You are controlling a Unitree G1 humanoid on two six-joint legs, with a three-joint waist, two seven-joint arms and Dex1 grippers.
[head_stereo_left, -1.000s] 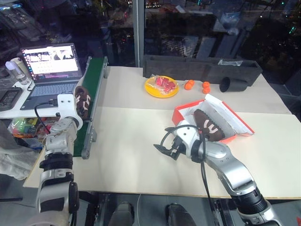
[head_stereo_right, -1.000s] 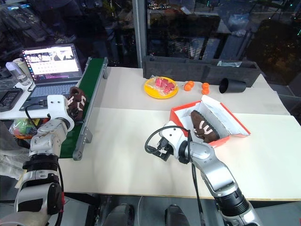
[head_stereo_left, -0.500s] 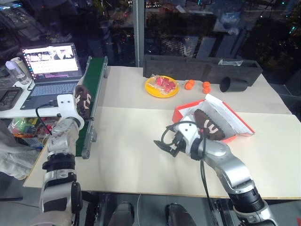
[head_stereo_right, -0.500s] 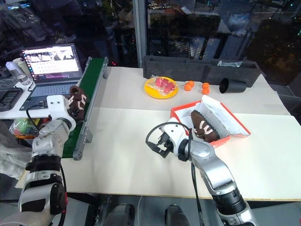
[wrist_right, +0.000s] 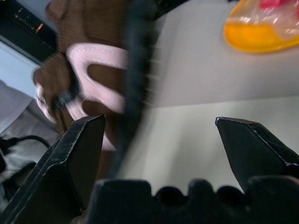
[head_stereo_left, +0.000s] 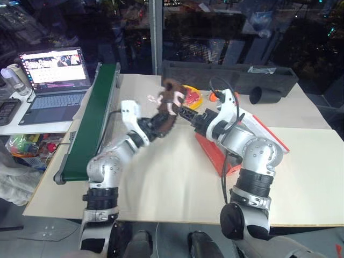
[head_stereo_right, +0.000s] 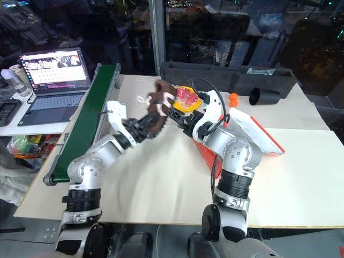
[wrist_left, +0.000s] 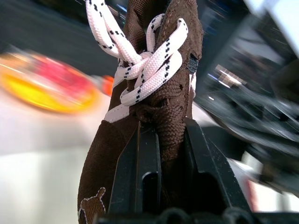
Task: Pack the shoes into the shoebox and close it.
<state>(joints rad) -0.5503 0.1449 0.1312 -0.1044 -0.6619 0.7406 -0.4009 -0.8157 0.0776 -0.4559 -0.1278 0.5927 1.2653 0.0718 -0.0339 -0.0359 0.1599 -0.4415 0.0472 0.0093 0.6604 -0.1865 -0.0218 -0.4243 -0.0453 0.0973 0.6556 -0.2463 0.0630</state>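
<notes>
A dark-brown fuzzy shoe with white laces hangs in the air above the middle of the table. My left gripper is shut on it; the left wrist view has the shoe pinched between both fingers. My right gripper is open, level, right beside the shoe and pointing at it. In the right wrist view the shoe lies just beyond the open fingers. The red-orange shoebox sits behind my right arm, which covers its inside.
A green conveyor belt runs along the table's left side, with a laptop beyond it. At the back stand a long dark grey tray, a black cup, small oranges and a yellow plate.
My left arm swung the shoe from the conveyor belt rightward and up over the table's middle. My right gripper rose and turned toward it, still open. The camera view also shifted.
</notes>
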